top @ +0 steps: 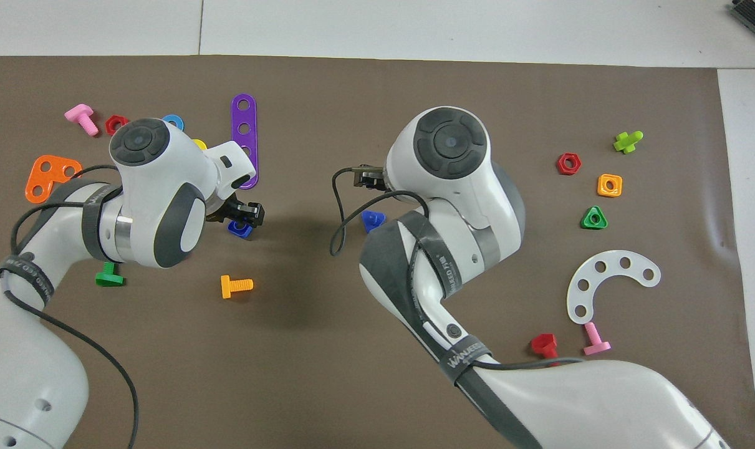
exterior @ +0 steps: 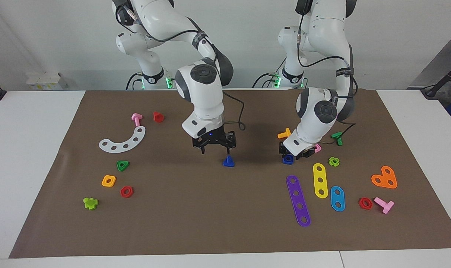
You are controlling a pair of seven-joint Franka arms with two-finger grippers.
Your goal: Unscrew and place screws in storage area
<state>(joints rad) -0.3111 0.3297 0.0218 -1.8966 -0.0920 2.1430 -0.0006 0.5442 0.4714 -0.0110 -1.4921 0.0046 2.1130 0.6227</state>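
Screw (exterior: 228, 161) stands head-down at mat (exterior: 195, 223) centre, shank up, free for top grasp. Right gripper (exterior: 214, 149) still high above, moving down, fingers spread, nothing held. Left gripper (exterior: 294, 153) low at nut (exterior: 287, 159), toward left arm's end; grip cannot be told.

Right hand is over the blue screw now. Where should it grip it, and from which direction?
Judging by its pose, come straight down: the blue screw stands on its flat triangular head on the brown mat, shank up. Close the open right hand on the shank; the head lies too flat against the mat to pinch.
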